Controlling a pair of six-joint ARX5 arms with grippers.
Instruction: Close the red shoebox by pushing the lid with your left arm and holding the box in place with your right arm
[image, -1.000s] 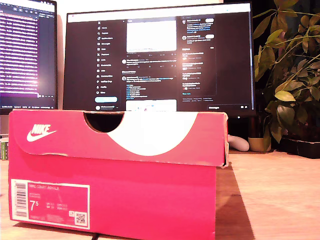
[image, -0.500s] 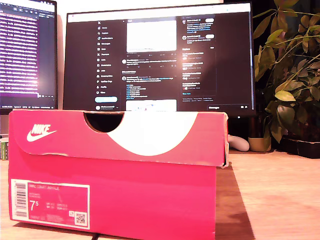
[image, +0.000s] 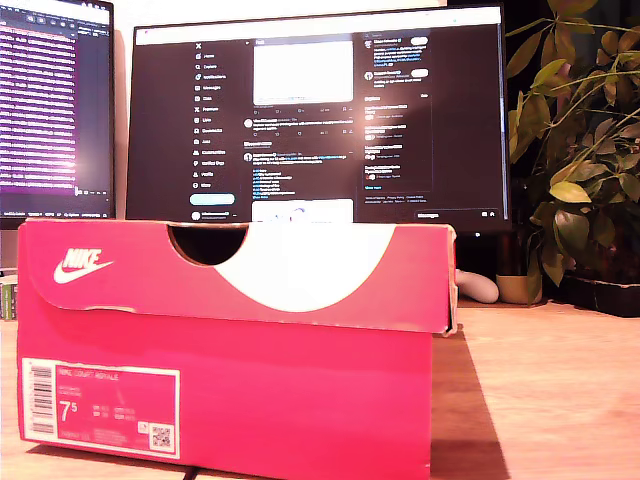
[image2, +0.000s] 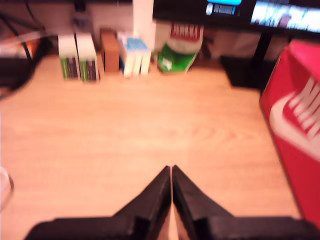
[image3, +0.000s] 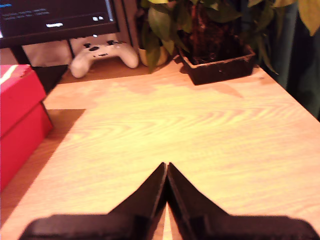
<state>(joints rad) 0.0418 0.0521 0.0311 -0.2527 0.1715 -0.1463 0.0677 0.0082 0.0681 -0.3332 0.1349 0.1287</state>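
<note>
Right now my first gripper (image2: 171, 170) has its jaws pressed together over the bare wooden desk (image2: 125, 130), holding nothing, with the red shoebox (image: 225, 350) just off to one side. My second gripper (image3: 166, 166) is likewise pinched closed and empty, apart from the box. The lid (image: 240, 270) sits down on the box, in front of the monitor (image: 315, 115).

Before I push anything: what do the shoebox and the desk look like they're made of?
Shoebox: thin printed cardboard by the look, red with a slight sheen; the lid shows a worn, frayed corner at the exterior view's right and a die-cut finger notch. Desk: light wood or wood-look laminate, smooth, with printed-looking grain lines; which one, I cannot tell.
</note>
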